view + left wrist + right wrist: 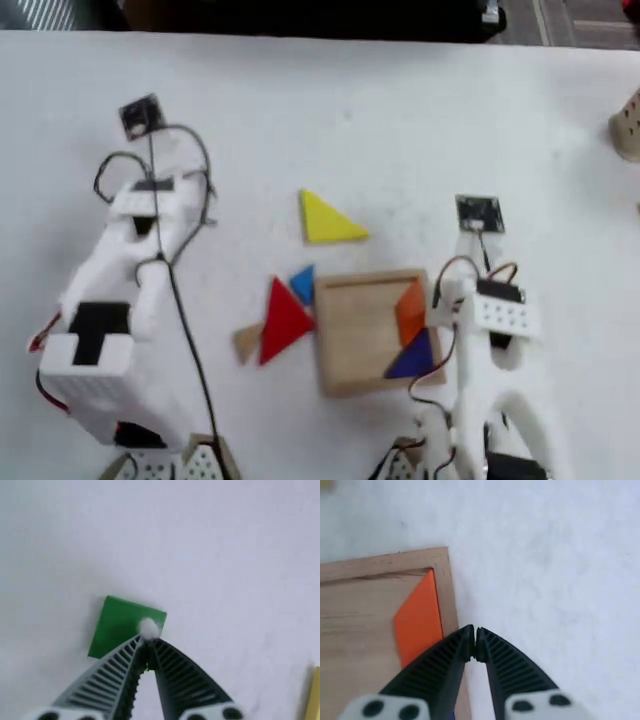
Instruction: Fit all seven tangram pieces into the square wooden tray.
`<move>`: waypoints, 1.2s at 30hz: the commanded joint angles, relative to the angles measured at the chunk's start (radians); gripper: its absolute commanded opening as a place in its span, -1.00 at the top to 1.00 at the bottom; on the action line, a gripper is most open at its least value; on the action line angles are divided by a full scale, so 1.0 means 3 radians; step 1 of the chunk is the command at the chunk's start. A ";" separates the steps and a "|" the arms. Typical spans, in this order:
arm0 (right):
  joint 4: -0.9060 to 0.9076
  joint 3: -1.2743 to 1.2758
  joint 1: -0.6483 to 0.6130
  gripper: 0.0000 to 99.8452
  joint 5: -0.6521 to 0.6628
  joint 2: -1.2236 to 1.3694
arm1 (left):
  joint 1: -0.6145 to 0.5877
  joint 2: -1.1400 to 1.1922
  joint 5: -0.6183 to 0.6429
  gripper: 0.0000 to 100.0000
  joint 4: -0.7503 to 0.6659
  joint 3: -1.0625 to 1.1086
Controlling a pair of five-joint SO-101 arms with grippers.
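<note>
**2 of 7 seated, 5 left on the table**

Done: the wooden tray [352, 330] holds two pieces, both on the side nearest the right arm. The orange parallelogram [410, 308] lies along that rim. The dark blue triangle [413, 355] sits next to it towards the near corner, and the two look to be touching. The rest of the tray floor is bare wood.

Left for you, all flat on the table [420, 120]:
- The yellow triangle [326, 220] is apart from the tray, beyond its far edge.
- The red triangle [283, 322] is just beside the tray's other side.
- The light blue triangle [303, 284] touches the red one and sits near the tray's far corner.
- The tan piece [247, 342] is tucked against the red triangle's outer side.
- The green square [122, 625] is off by the left arm, well away from the tray.

Grippers:
- The left gripper [146, 650] has its fingers pressed together, tips at the green square's edge. I can't tell whether it's touching the square, and it isn't pinching it.
- The right gripper [474, 644] also has its fingers pressed together and holds nothing. Its tips are over the tray rim beside the orange piece.

My read: you're early in the task, and the bigger triangles should go in before the gaps tighten.
</note>
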 commanded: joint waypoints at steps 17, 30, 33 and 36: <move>0.0422 -0.1069 0.0949 0.97 0.0419 0.1302 | 0.2463 -0.1470 -0.0716 0.95 0.0220 0.1406; 0.0657 -0.1437 0.0974 0.97 0.0414 0.1675 | 0.3245 -0.0826 -0.0701 0.95 -0.0885 0.1253; 0.0657 -0.1437 0.0974 0.97 0.0414 0.1675 | 0.3261 -0.0657 -0.0614 0.95 -0.0818 0.1079; 0.0657 -0.1437 0.0974 0.97 0.0414 0.1675 | 0.3271 -0.0519 -0.0430 0.95 -0.0742 0.0875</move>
